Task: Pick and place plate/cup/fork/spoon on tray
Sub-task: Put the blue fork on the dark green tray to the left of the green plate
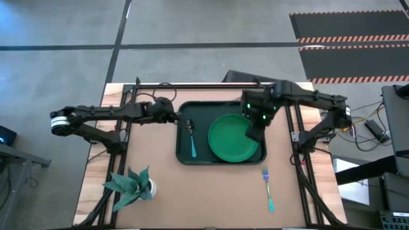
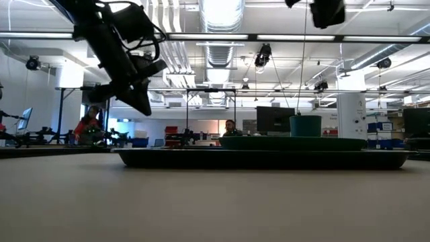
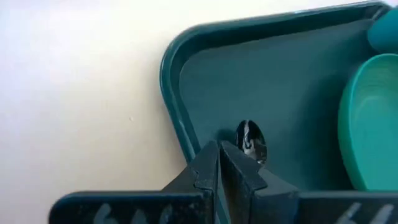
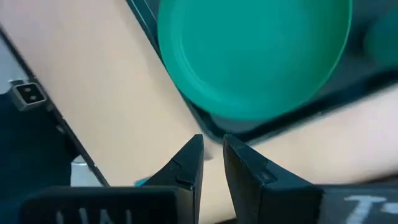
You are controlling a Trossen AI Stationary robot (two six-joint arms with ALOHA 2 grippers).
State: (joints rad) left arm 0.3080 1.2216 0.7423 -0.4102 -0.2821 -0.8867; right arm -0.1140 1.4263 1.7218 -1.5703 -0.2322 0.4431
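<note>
The dark green tray (image 1: pixel 181 137) lies at the table's middle. On it sit the bright green plate (image 1: pixel 230 140) and, to the plate's left, the spoon (image 1: pixel 192 137), its bowl toward the far side. The cup (image 2: pixel 306 126) stands on the tray behind the plate; my right arm hides it in the high view. The fork (image 1: pixel 268 189) lies on the table near the tray's right front corner. My left gripper (image 1: pixel 175 119) is shut and empty above the tray's far left corner. My right gripper (image 1: pixel 254 133) hovers over the plate's far right rim, its fingers a narrow gap apart and empty.
A white pot with a leafy green plant (image 1: pixel 131 186) stands at the table's front left. Bare tabletop lies in front of the tray and to both its sides. People sit in the room beyond the table (image 2: pixel 87 124).
</note>
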